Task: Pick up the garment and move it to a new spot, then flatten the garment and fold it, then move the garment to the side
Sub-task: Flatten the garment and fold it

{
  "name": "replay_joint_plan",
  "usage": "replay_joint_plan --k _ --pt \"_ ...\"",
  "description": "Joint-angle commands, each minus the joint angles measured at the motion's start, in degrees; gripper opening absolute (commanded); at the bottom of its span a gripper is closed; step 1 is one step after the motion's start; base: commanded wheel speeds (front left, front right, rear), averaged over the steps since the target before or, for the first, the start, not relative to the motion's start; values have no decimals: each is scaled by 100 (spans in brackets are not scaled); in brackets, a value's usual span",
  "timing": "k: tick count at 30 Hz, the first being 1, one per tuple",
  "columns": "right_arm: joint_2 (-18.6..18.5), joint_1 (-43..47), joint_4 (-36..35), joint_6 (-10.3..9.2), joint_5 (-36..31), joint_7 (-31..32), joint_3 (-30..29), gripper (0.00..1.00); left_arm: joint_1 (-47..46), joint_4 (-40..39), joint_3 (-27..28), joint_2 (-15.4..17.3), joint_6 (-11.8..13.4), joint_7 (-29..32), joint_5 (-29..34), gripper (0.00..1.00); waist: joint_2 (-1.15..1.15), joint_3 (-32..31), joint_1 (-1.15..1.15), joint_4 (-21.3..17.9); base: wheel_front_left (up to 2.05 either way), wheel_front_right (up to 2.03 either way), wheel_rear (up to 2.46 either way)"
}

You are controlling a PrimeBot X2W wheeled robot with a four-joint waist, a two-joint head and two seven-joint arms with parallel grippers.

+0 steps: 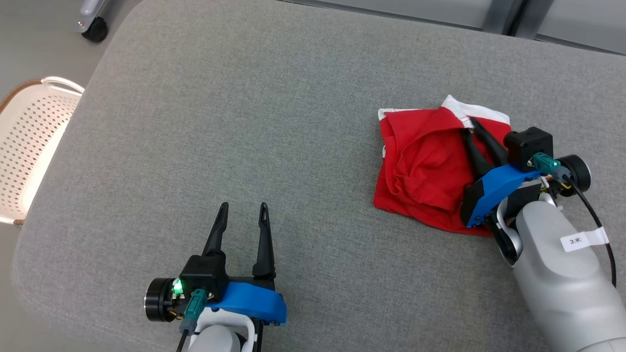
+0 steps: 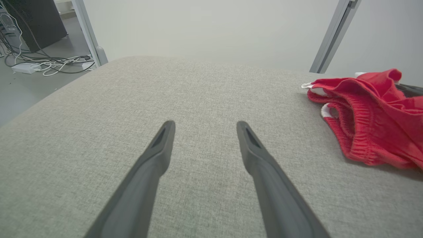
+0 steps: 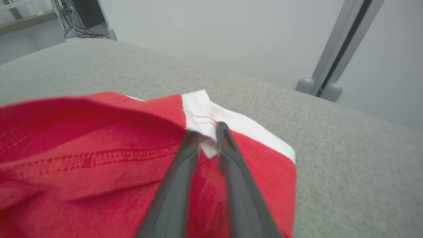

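The garment (image 1: pixel 420 166) is a crumpled red piece with white trim, lying on the right part of the grey cushioned surface (image 1: pixel 244 122). My right gripper (image 1: pixel 469 125) lies across its right side, fingers pointing to the far edge. In the right wrist view the right gripper (image 3: pixel 207 132) has its jaws nearly together, pinching a fold of the garment (image 3: pixel 99 158) at the white hem. My left gripper (image 1: pixel 243 206) rests open over bare cushion at the near left, well apart from the cloth. The left wrist view shows the left gripper (image 2: pixel 205 124) with nothing between its fingers and the garment (image 2: pixel 373 115) off to the right.
A white perforated basket (image 1: pixel 29 137) stands on the floor left of the cushion. A caster wheel (image 1: pixel 95 29) sits at the far left corner. Cables (image 2: pixel 49 64) lie on the floor beyond, and a grey metal post (image 3: pixel 333 66) rises behind the far edge.
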Motion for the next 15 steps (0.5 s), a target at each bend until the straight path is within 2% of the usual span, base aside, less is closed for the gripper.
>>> replay_joint_plan --k 1,8,15 --pt "13 97 20 0 66 -29 24 0 38 1 -26 -3 -20 -14 13 100 -1 -25 0 -10 0 0 0" --pt "51 9 -296 0 179 -29 121 0 27 -20 -90 -3 -58 -14 -2 100 -1 -85 0 54 0 0 0" --pt "68 -272 -176 0 142 -29 261 0 42 11 -254 -3 -82 -14 -55 100 -1 -155 0 338 0 0 0"
